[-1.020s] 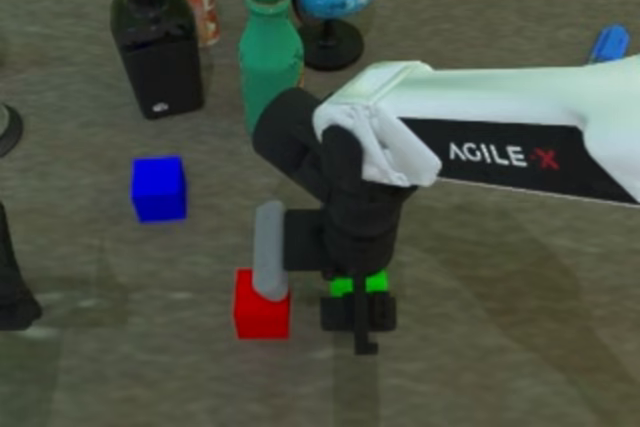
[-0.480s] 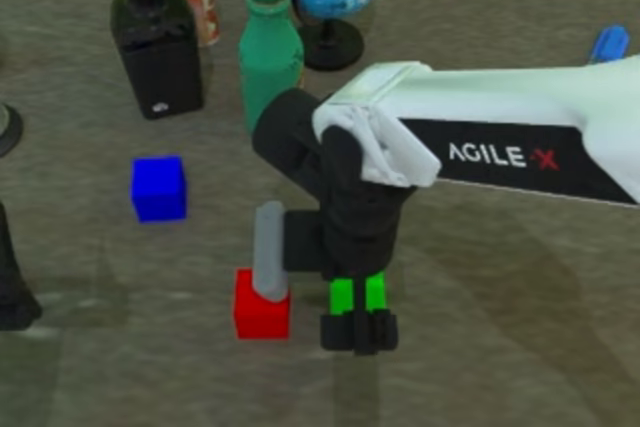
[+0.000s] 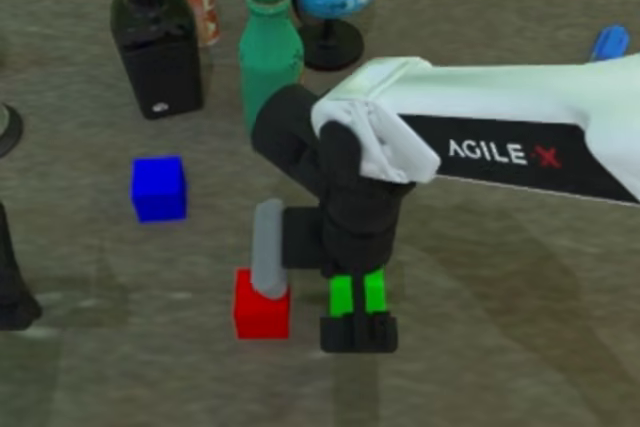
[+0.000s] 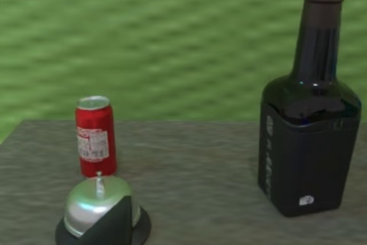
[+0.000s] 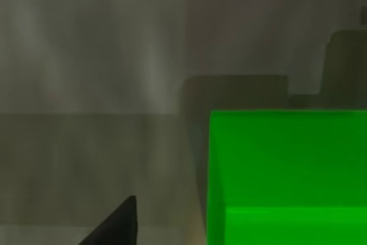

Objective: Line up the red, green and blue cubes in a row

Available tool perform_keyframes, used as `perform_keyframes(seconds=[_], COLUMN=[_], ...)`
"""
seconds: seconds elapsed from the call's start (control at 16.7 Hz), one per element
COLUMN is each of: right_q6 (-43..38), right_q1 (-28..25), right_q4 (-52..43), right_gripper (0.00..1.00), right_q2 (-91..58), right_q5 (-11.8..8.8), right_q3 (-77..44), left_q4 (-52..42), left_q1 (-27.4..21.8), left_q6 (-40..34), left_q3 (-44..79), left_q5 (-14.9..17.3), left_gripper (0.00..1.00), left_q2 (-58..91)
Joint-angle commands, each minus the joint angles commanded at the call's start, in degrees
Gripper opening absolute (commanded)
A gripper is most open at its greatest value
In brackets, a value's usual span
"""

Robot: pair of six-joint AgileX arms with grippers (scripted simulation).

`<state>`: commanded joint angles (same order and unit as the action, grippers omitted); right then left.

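A: Green cube — where is it sitting, and why there?

B: It is sitting just beside the red cube, on that cube's right with a small gap, so the two are forming the start of the row. The blue cube is lying well apart from the red cube, up and to the left, not yet lined up.

A: And your pincer?

B: My right gripper is standing directly over the green cube. I am judging it released: in the wrist view one dark finger is standing clear of the cube's face. My left arm is parked far from the red cube.
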<state>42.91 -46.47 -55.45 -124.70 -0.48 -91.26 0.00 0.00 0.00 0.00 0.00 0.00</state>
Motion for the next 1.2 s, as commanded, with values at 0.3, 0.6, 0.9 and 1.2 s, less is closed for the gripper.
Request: perform_keyframes(seconds=[0.3, 0.6, 0.9, 1.2], right_q6=[0.2, 0.2, -1.3, -7.5], right_q1=[-0.3, -0.3, 1.8, 9.3], right_q4=[-10.2, -13.0, -10.2, 0.5], right_gripper=[1.0, 1.0, 1.0, 1.0], right_q2=[2.7, 3.9, 7.1, 23.8], right_q5=[0.0, -0.1, -0.3, -1.2], right_q3=[-6.8, -8.9, -5.9, 7.7], left_q4=[0.0, 0.0, -2.4, -13.1], left_q1=[0.0, 0.0, -0.6, -2.9], left_q6=[0.0, 0.0, -0.7, -3.8], left_q3=[0.0, 0.0, 3.4, 19.8], left_q5=[0.0, 0.0, 0.1, 0.2], left_gripper=[1.0, 1.0, 1.0, 1.0], left_q2=[0.0, 0.0, 3.5, 21.3])
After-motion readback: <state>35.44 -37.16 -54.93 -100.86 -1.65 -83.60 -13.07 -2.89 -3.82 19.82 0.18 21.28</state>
